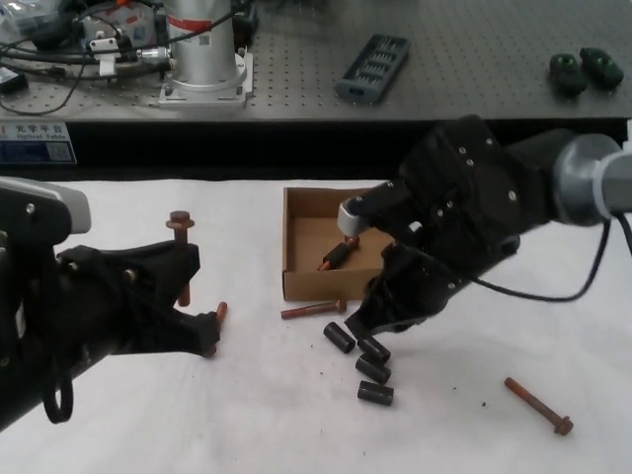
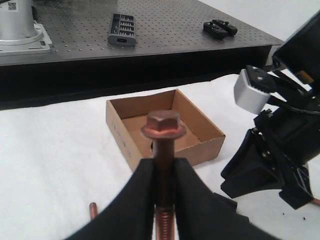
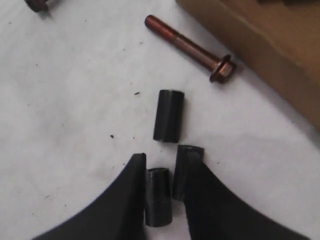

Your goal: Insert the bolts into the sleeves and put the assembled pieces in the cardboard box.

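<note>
- Overview from the high camera: my left gripper [image 1: 196,292] sits at the left of the white cloth [image 1: 257,425], clamped on an upright bolt [image 1: 181,225], head up.
- The cardboard box [image 1: 306,286] stands mid-bench with one assembled piece [image 1: 339,255] inside; a loose bolt [image 1: 311,310] lies just in front of it.
- My right gripper [image 1: 367,321] hangs over four black sleeves [image 1: 373,369] near the box front (a far bolt [image 1: 538,406] lies well off to the right).
- Left wrist view: both fingers [image 2: 140,200] press the shank of the upright bolt [image 2: 163,150]; the cardboard box [image 2: 205,150] sits beyond it.
- Right wrist view: the fingers [image 3: 120,210] stand apart, straddling one sleeve [image 3: 158,197] on the cloth. They do not grip it. A second sleeve [image 3: 190,152] is partly hidden by one finger, a third sleeve [image 3: 168,115] lies just past the tips, and the loose bolt [image 3: 190,47] rests beside the box wall [image 3: 280,45].
</note>
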Robot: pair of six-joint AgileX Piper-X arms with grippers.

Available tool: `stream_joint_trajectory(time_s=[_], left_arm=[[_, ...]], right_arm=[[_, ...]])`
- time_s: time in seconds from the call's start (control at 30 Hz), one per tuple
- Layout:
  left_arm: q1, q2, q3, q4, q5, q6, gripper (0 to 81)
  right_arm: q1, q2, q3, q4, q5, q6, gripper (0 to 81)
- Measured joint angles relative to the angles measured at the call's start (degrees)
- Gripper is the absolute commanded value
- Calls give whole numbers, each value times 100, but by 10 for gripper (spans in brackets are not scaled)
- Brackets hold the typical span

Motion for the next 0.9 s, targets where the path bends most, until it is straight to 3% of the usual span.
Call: stream_joint_trajectory(time_s=[0.27,0.9], left_arm=[[0,-65,3,0,-222,-21,76],[0,202,3,-180,-250,540,76]], right_arm=[[59,518,-603,326,79,-132,215],[178,1017,-946,414,118,-491,215]])
